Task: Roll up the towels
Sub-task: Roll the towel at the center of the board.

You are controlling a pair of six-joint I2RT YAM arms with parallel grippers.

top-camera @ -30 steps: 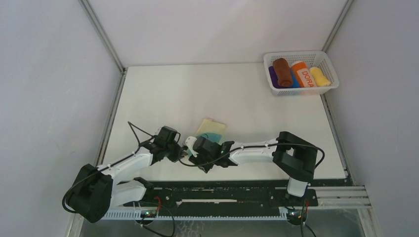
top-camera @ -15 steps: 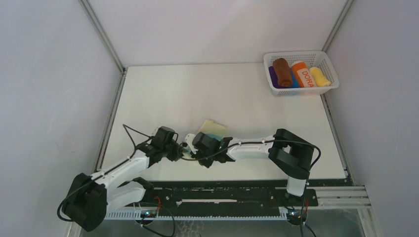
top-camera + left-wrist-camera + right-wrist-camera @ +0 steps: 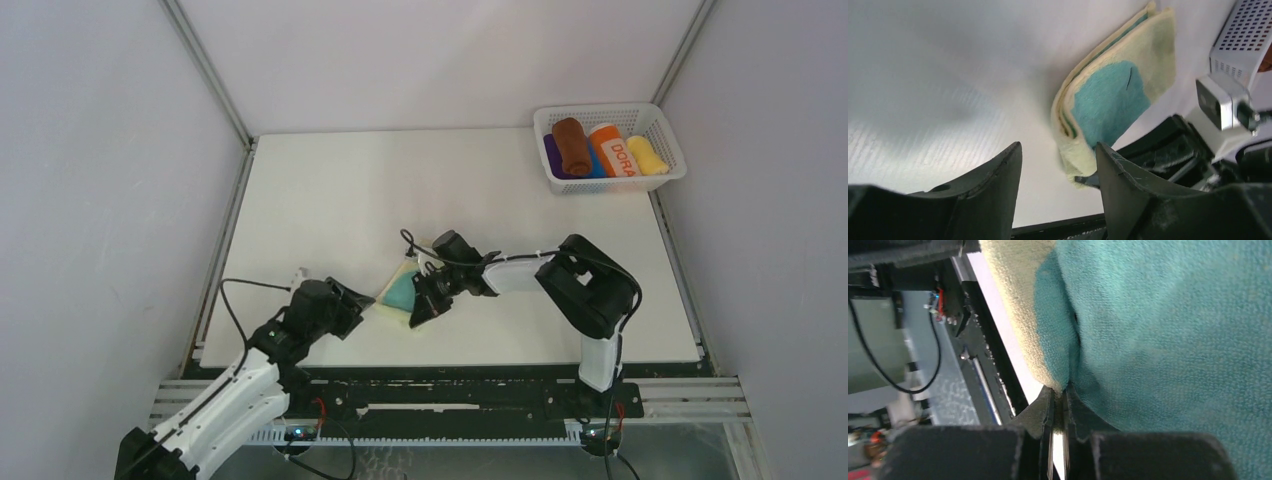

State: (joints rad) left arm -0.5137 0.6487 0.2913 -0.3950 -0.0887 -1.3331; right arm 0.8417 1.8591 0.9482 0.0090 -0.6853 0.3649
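At lower centre of the overhead frame, the teal towel (image 3: 400, 292) lies folded on the table (image 3: 330, 190); we judge rolling not yet started. We hold its edge clenched in the right gripper (image 3: 1060, 396). The left gripper (image 3: 1057, 150) stands released beside it, so next we must curl that edge over.

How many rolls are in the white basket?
5, left to right in the basket: purple roll, brown roll, blue roll, orange roll, yellow roll. Others may hide underneath.
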